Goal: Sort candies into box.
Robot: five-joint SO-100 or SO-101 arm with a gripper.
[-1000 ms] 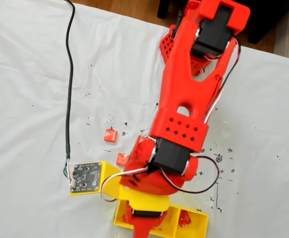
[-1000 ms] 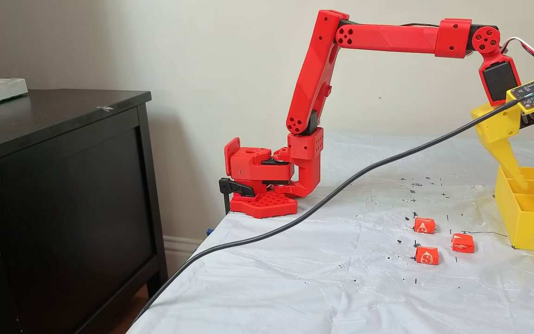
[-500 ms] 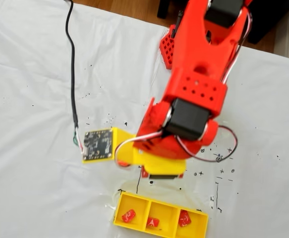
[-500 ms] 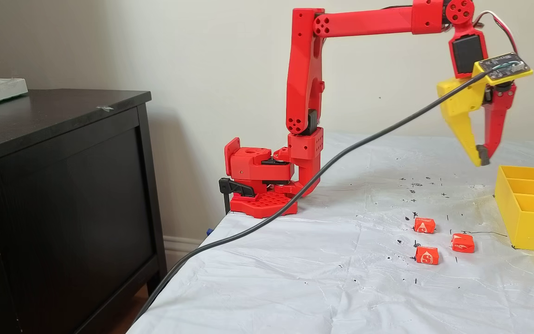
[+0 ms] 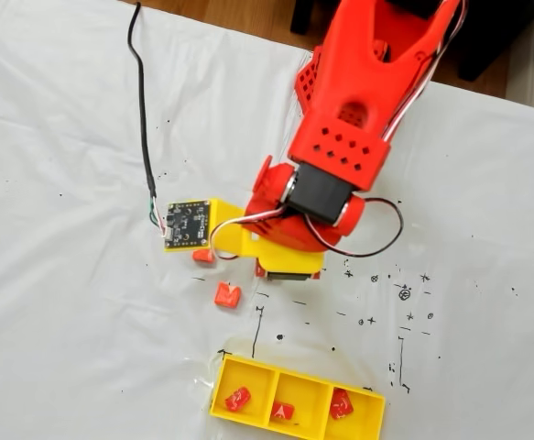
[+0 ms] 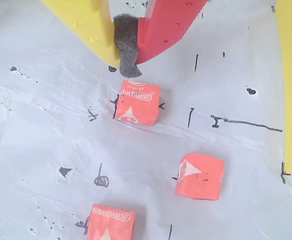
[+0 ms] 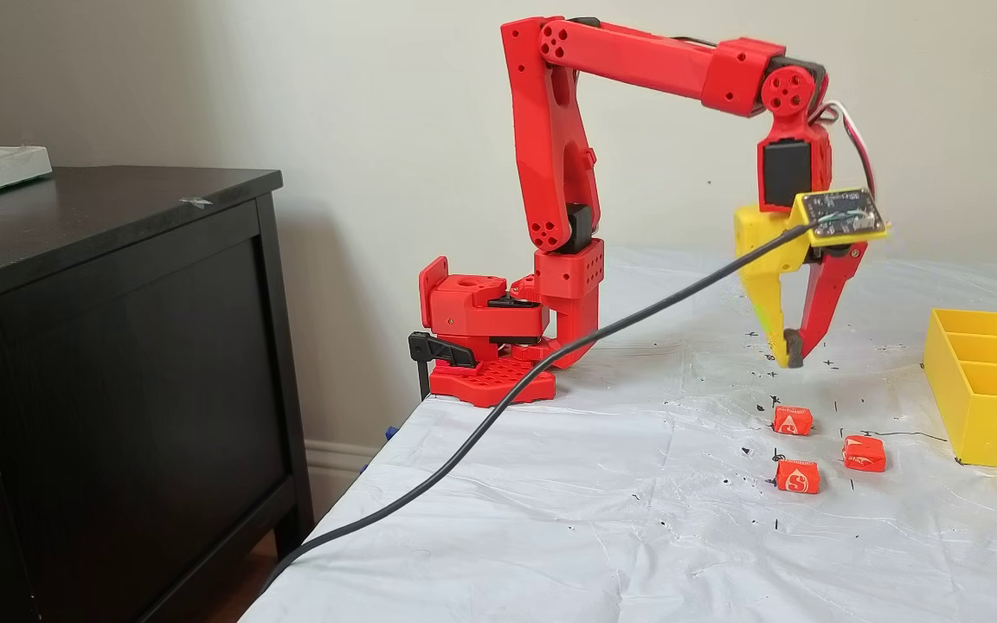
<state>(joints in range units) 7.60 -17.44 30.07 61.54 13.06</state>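
In a fixed view from the side, my gripper point(image 7: 788, 353) hangs shut with nothing in it, a little above the farthest of three loose candies point(image 7: 793, 420), point(image 7: 864, 453), point(image 7: 797, 477). The wrist view has the yellow and red fingers meeting on a grey pad, so the gripper point(image 6: 127, 52) sits just above one orange-red candy point(image 6: 135, 102). The other two candies point(image 6: 200, 176), point(image 6: 110, 222) lie farther down. The yellow box point(image 5: 367, 423) holds one candy in each compartment point(image 5: 237, 398), point(image 5: 283, 412), point(image 5: 341, 401). The box point(image 7: 987, 407) stands to the right of the loose candies.
A black cable point(image 7: 550, 363) runs from the circuit board point(image 5: 186, 225) on the wrist across the white, pen-marked sheet. The arm's red base point(image 7: 490, 346) is clamped at the table's left edge. A dark cabinet point(image 7: 118, 346) stands beyond the table edge.
The gripper has lifted out of the box, swung back toward the arm's base and come down over the loose candies. The middle compartment's candy now shows.
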